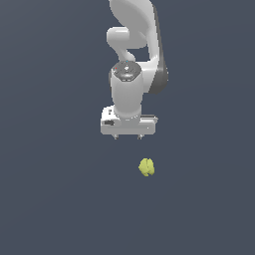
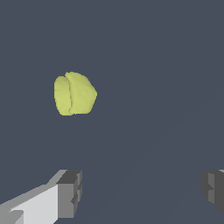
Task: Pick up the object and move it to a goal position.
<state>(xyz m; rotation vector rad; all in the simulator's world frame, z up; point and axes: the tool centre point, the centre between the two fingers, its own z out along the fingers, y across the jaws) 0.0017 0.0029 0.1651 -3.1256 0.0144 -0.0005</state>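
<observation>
The gripper (image 1: 128,136) hangs with its fingers (image 2: 69,193) spread wide and nothing between them (ready to grab, I think). The yellow-green object (image 1: 146,167) sits apart from it, ahead, not between the fingers.

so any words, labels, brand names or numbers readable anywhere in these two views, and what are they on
None: no readable text in either view.
The white gripper and the arm carry no lettering or logo.
The yellow-green blob is unmarked.
The dark floor bears no signs or numbers.
</observation>
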